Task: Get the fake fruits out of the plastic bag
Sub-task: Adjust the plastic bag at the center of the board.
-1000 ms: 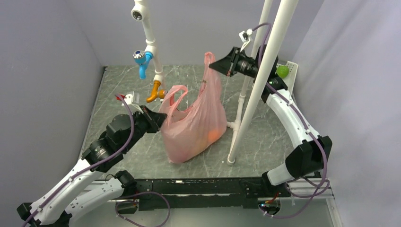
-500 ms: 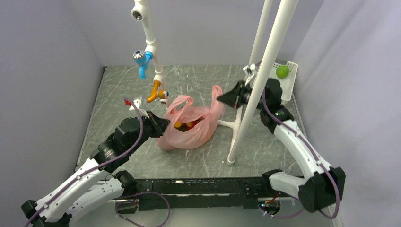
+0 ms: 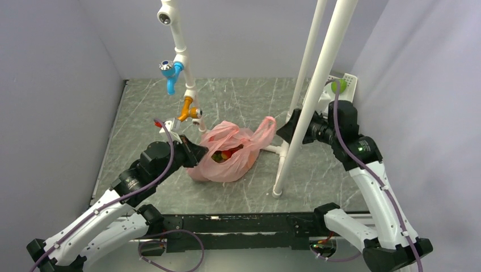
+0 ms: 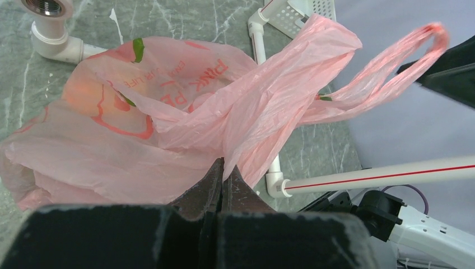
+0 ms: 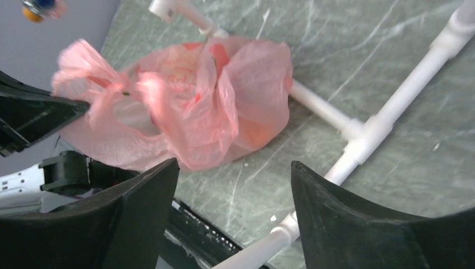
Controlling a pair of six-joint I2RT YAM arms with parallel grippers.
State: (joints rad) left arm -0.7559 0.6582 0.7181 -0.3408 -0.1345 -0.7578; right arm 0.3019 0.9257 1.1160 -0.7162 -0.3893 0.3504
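Now left claw is pinching bag at 9 o'clock rim; right claw is gaping wide, empty, w/ fruits lying at its 8 o'clock.

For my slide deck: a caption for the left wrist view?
Left gripper shut on the pink plastic bag, one loop handle stretched rightward.

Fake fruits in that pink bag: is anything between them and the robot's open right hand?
Yes, the plastic bag itself. Its crumpled film and loop handle lie between the right hand and the fake fruits, which show only through the mouth on top. A white floor pipe runs beside the bag there.
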